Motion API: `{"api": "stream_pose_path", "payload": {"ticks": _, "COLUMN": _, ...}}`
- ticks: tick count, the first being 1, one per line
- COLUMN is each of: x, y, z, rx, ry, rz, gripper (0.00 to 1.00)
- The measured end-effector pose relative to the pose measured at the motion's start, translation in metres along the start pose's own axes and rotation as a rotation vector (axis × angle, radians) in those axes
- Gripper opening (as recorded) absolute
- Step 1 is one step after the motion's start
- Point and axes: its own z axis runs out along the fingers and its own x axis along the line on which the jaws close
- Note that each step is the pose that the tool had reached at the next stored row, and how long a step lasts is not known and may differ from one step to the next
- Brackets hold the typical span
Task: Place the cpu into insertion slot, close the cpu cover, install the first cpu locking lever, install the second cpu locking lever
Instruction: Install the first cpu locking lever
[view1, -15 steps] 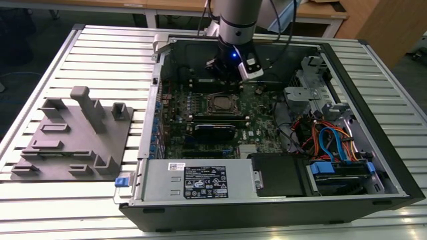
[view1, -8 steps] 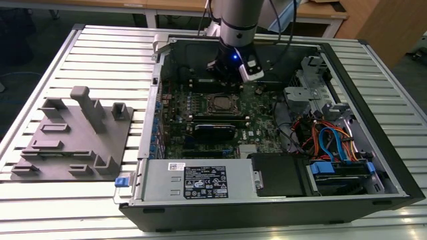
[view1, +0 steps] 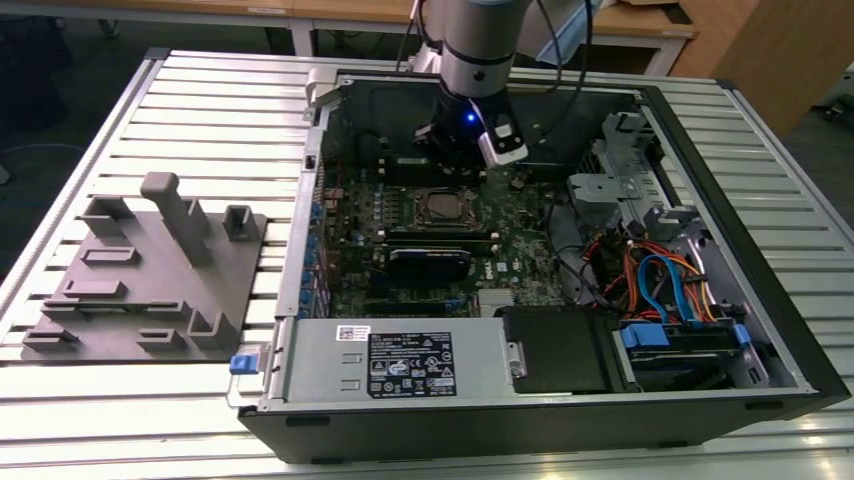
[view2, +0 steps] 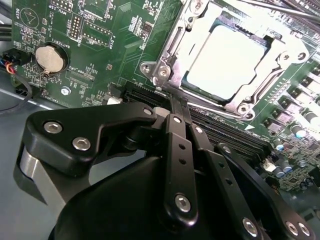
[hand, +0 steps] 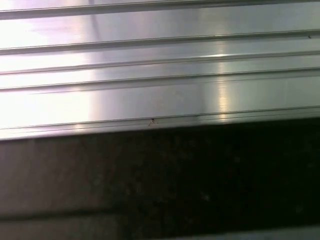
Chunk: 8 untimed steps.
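Starting at the exterior view's left, a grey holder block (view1: 140, 275) sits on the slatted bench (view1: 107, 430), its pegs and pockets shaped to park loose parts; I can make out nothing lying in them. Moving right, the open computer case (view1: 787, 340) lies on its side, so the green board (view1: 354, 225) faces up where the arm can reach it. Inside the case: a grey power unit (view1: 394, 362) at six o'clock, a blue card (view1: 430, 263) near the middle, and a nest of orange and blue cables (view1: 661, 280) at about three o'clock.

The arm (view1: 477, 45) comes in from twelve o'clock and hangs just above the socket (view1: 441, 208) at the board's centre. In the second wrist view the hand (view2: 179, 107) is clenched, fingers (view2: 176, 150) pressed together with nothing between them, tips just short of the socket's near edge, likely so they can work as one narrow pusher. The chip (view2: 230, 62) is seated in the socket, and the metal frame (view2: 170, 60) lies flat around it, chip top showing through the window. Whether the levers are latched I can't tell.

The first wrist view looks onto the bench slats (hand: 160, 75) and the dark case wall (hand: 200, 190).
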Motion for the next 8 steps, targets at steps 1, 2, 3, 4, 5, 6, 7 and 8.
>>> {"api": "stream_pose_path", "payload": {"ticks": 1, "x": 0.0000, "y": 0.0000, "z": 0.0004, "rx": -0.0001, "ry": 0.0000, "rz": 0.000, "gripper": 0.10}}
{"api": "stream_pose_path", "payload": {"ticks": 2, "x": -0.0001, "y": 0.0000, "z": 0.0009, "rx": -0.0002, "ry": -0.0001, "rz": 0.000, "gripper": 0.10}}
{"api": "stream_pose_path", "payload": {"ticks": 3, "x": -0.0001, "y": -0.0001, "z": 0.0011, "rx": 0.0000, "ry": 0.0000, "rz": 0.000, "gripper": 0.10}}
{"api": "stream_pose_path", "payload": {"ticks": 4, "x": -0.0001, "y": -0.0001, "z": 0.0012, "rx": 0.0002, "ry": 0.0000, "rz": 0.000, "gripper": 0.10}}
{"api": "stream_pose_path", "payload": {"ticks": 5, "x": -0.0001, "y": -0.0001, "z": 0.0012, "rx": 0.0003, "ry": 0.0001, "rz": 0.000, "gripper": 0.10}}
{"api": "stream_pose_path", "payload": {"ticks": 6, "x": -0.0001, "y": -0.0001, "z": 0.0012, "rx": 0.0003, "ry": 0.0001, "rz": 0.000, "gripper": 0.10}}
{"api": "stream_pose_path", "payload": {"ticks": 7, "x": -0.0002, "y": -0.0001, "z": 0.0013, "rx": 0.0000, "ry": -0.0001, "rz": 0.000, "gripper": 0.10}}
{"api": "stream_pose_path", "payload": {"ticks": 8, "x": -0.0002, "y": -0.0001, "z": 0.0013, "rx": 0.0000, "ry": -0.0001, "rz": 0.000, "gripper": 0.10}}
